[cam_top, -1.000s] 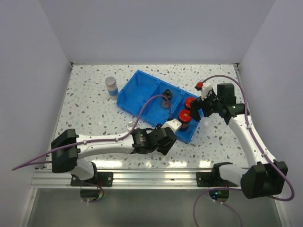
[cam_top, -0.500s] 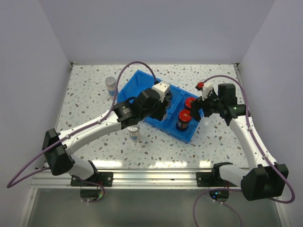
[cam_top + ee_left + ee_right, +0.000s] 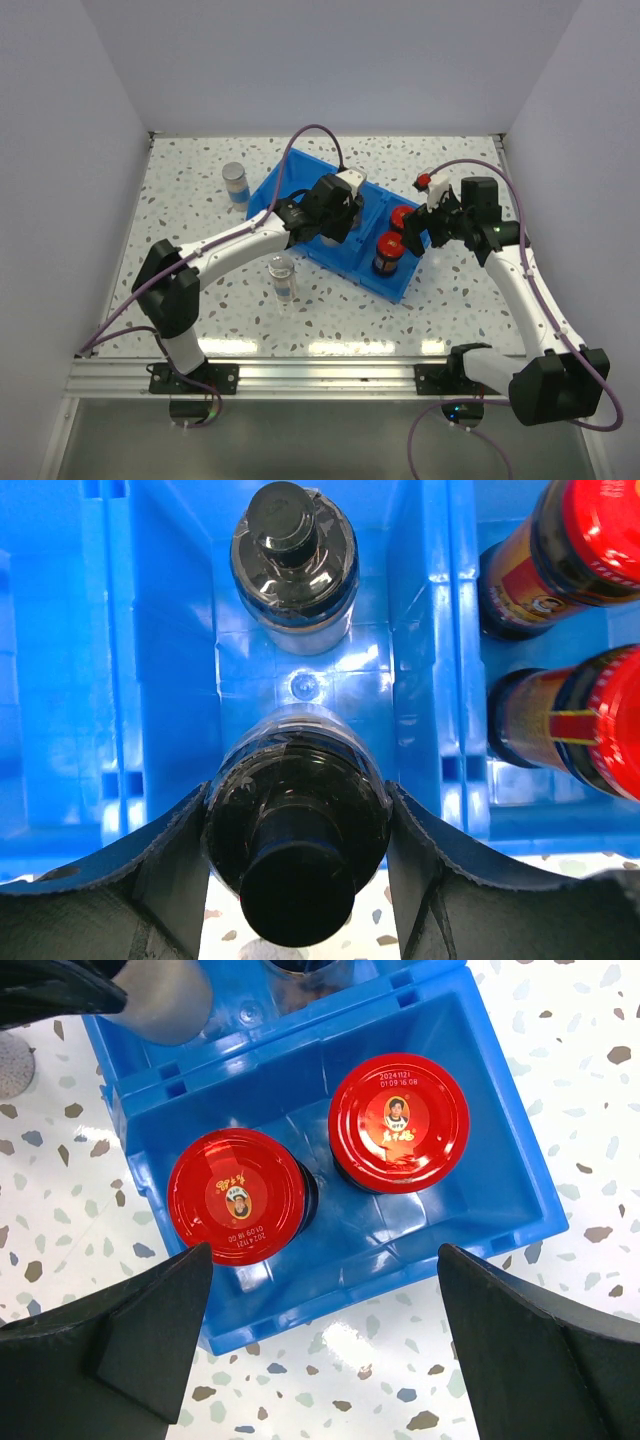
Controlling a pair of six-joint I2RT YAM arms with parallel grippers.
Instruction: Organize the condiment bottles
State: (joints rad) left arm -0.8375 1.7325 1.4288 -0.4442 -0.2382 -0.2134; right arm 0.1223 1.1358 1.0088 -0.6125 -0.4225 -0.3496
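Note:
My left gripper (image 3: pixel 298 810) is shut on a clear jar with a black shaker top (image 3: pixel 300 765), held over the middle compartment of the blue bin (image 3: pixel 160 660). A second black-topped jar (image 3: pixel 293 555) stands in that compartment. Two dark jars with red caps (image 3: pixel 236 1207) (image 3: pixel 398 1122) stand in the bin's right compartment. My right gripper (image 3: pixel 325 1295) hovers open above them, holding nothing. In the top view the left gripper (image 3: pixel 335 215) hides its jar. Two clear jars with silver lids stand on the table, one (image 3: pixel 235 183) left of the bin and one (image 3: pixel 283 280) in front of it.
The blue bin (image 3: pixel 290 185) lies diagonally mid-table, its left compartment bare. White walls close in the speckled table (image 3: pixel 180 220) at the back and on both sides. The arm bases and a metal rail (image 3: pixel 320 375) run along the near edge.
My left arm has swung from the bin's near side up and back over its middle compartment, carrying the black-topped jar. The right arm has not moved.

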